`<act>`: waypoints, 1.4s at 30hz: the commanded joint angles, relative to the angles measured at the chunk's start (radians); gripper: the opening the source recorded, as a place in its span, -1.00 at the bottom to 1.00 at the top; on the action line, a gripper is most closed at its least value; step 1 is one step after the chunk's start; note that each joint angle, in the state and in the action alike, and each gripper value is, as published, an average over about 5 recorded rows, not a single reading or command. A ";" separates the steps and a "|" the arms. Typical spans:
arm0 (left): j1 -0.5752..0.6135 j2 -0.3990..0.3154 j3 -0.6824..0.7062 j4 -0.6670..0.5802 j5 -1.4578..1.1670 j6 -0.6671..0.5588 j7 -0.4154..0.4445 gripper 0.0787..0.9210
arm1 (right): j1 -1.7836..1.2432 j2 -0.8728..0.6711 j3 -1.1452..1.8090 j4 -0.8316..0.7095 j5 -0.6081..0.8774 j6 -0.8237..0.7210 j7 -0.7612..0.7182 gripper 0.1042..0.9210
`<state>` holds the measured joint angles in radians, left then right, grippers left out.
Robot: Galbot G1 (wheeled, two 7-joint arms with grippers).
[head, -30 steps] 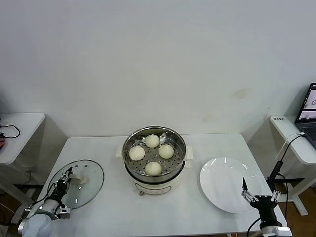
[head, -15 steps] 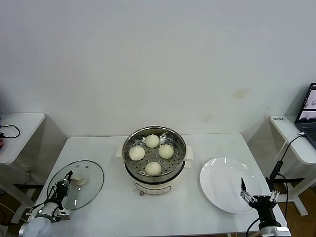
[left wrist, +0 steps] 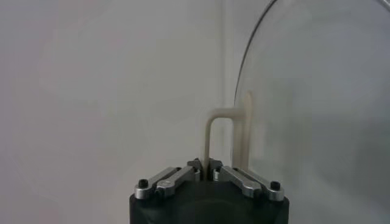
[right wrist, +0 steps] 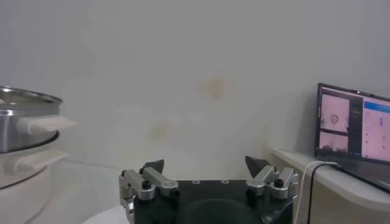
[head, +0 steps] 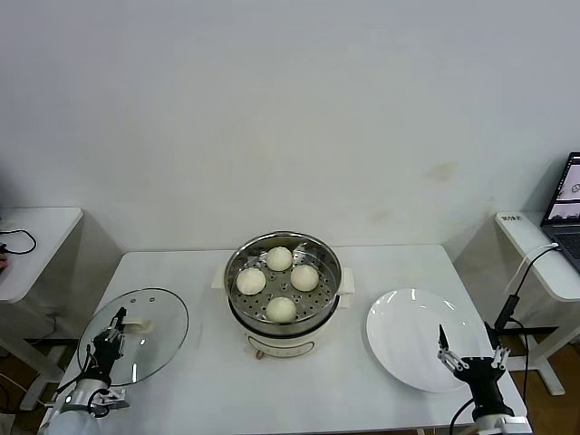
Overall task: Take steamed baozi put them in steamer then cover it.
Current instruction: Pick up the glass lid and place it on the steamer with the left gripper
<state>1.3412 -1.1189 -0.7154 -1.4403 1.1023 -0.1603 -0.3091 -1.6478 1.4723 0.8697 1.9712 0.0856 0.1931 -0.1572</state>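
The steamer [head: 283, 288], a shiny steel pot on a cream base, stands mid-table with several white steamed baozi [head: 280, 258] on its perforated tray. At the table's left the cover [head: 145, 340], a clear glass lid, is tipped up off the tabletop. My left gripper [head: 119, 319] is shut on its cream handle [head: 138, 324]. In the left wrist view the jaws [left wrist: 205, 164] pinch one leg of the handle [left wrist: 220, 131], with the glass [left wrist: 317, 103] beside it. My right gripper [head: 467, 349] hangs open and empty over the plate's near edge; its own view shows the gripper [right wrist: 205, 163] spread wide.
A white plate [head: 403, 331] lies right of the steamer with nothing on it. Small side tables stand off both ends, the right one with a laptop [right wrist: 353, 128] and a cable [head: 521, 272]. In the right wrist view the steamer's side handle [right wrist: 42, 125] shows.
My left gripper closed onto the cover's handle, and the cover has lifted and tilted, shifting slightly left. The right arm has barely moved.
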 commanded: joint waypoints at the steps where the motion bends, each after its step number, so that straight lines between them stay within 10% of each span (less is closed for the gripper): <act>1: 0.192 -0.020 -0.075 -0.359 -0.035 0.184 0.066 -0.84 | -0.003 -0.001 -0.008 0.007 -0.005 0.000 -0.002 0.76; 20: 0.184 0.103 -0.039 -0.772 -0.137 0.510 0.418 -0.84 | 0.014 -0.005 -0.055 -0.001 -0.085 -0.013 -0.017 0.76; 31: -0.100 0.187 0.318 -0.728 -0.197 0.600 0.393 -0.84 | 0.044 0.035 -0.069 -0.029 -0.175 -0.011 -0.015 0.76; 42: -0.302 0.035 0.574 -0.582 0.057 0.633 0.505 -0.84 | 0.070 0.083 -0.114 -0.067 -0.302 0.011 0.003 0.76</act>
<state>1.2431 -1.0022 -0.4057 -2.0962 1.0009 0.4206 0.1064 -1.5914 1.5248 0.7802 1.9254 -0.1119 0.1952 -0.1609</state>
